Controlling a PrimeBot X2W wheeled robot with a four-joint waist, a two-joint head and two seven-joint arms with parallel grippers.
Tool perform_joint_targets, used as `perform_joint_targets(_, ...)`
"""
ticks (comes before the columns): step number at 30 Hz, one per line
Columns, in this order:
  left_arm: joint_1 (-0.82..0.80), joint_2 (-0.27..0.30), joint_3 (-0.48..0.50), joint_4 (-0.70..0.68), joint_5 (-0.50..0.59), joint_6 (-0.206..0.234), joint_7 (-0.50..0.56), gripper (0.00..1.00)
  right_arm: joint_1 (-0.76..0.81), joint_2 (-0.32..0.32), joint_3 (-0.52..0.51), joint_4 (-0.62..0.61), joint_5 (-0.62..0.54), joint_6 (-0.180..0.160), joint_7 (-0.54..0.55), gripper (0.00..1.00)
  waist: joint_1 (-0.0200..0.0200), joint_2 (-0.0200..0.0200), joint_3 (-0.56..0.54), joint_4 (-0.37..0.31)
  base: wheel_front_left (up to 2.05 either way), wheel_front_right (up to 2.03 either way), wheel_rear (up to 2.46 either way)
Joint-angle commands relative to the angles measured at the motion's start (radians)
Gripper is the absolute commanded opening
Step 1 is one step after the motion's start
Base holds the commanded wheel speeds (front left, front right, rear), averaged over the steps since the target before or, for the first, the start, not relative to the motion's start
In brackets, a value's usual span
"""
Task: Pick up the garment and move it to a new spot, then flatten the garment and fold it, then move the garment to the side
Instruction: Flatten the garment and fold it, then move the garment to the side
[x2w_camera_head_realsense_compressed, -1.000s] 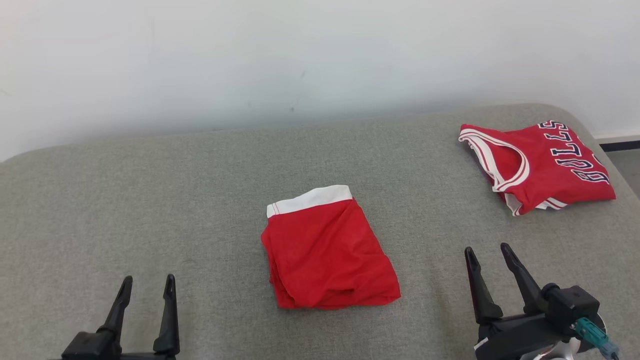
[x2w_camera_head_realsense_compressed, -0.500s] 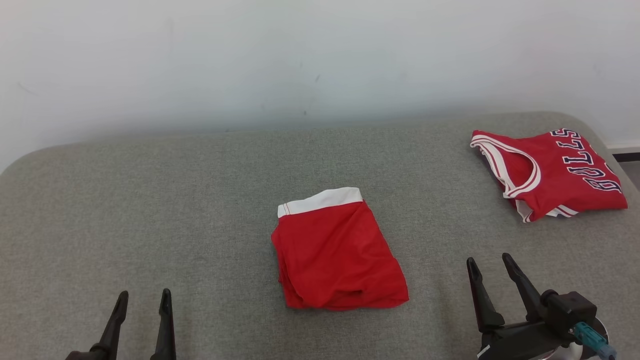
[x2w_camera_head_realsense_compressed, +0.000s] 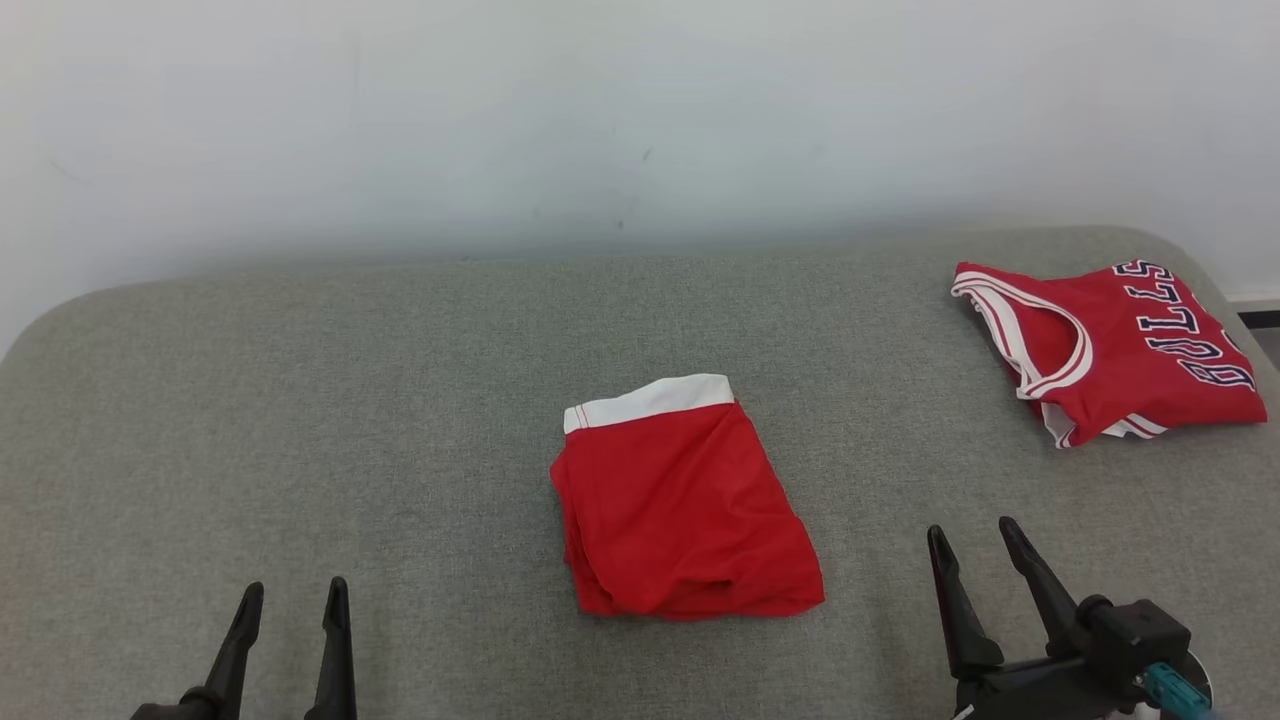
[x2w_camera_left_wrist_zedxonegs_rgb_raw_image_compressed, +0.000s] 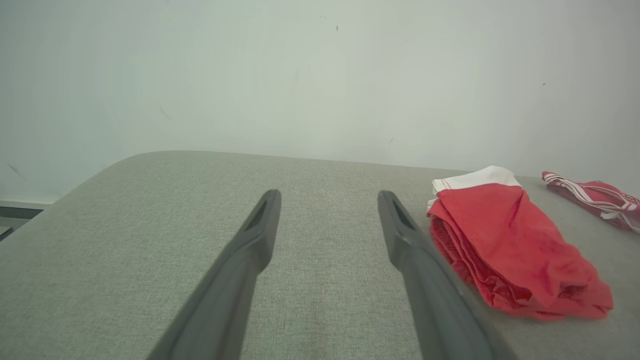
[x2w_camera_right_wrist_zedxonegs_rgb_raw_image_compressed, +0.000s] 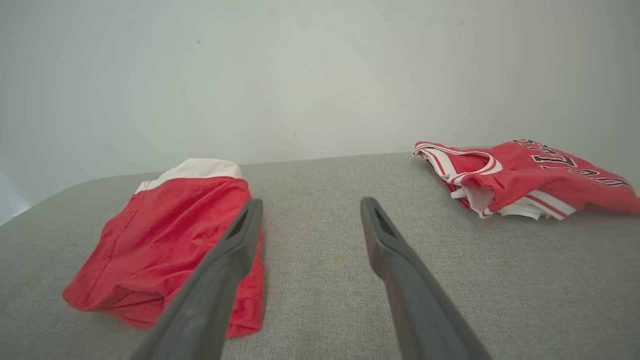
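Lying folded, red shorts (x2w_camera_head_realsense_compressed: 685, 510) have white waistband (x2w_camera_head_realsense_compressed: 650, 400) at 12 o'clock; left gripper (x2w_camera_head_realsense_compressed: 296, 587) at 7 and right gripper (x2w_camera_head_realsense_compressed: 971, 528) at 5 are spread, empty.

Before you, a grey fabric-covered platform (x2w_camera_head_realsense_compressed: 300, 400) with rounded corners runs up to a plain white wall (x2w_camera_head_realsense_compressed: 640, 120) flecked with a few small dark marks. The light is soft and even. A dark skirting strip (x2w_camera_head_realsense_compressed: 1258, 318) shows at far right.

A folded red jersey (x2w_camera_head_realsense_compressed: 1120, 370) (dark "BULLS" lettering, white-trimmed armhole) lies at the far right of the grey upholstered surface (x2w_camera_head_realsense_compressed: 300, 400). A pale, lightly scuffed wall (x2w_camera_head_realsense_compressed: 600, 120) rises behind.
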Motion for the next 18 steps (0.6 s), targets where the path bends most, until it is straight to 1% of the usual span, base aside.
perform_joint_targets(1, 0.0, 0.007, 0.0, -0.002, -0.006, 0.001, 0.0, 1.0, 0.017, 0.006, -0.009, -0.014, -0.008, -0.002, 0.0, 1.0, 0.0, 0.0, 0.001, 0.0, 0.0, 0.0, 0.0)
perform_joint_targets(12, -0.019, 0.008, 0.029, -0.014, -0.031, 0.001, 0.0, 1.0, 0.046, 0.023, -0.043, -0.076, -0.024, -0.002, 0.024, 1.0, 0.0, 0.0, 0.001, 0.005, 0.0, 0.0, 0.0)
perform_joint_targets(18, -0.024, 0.019, 0.026, 0.001, -0.04, 0.001, 0.0, 1.0, 0.057, 0.03, -0.053, -0.097, -0.031, -0.002, 0.038, 1.0, 0.0, 0.0, -0.003, 0.009, 0.0, 0.0, 0.0)
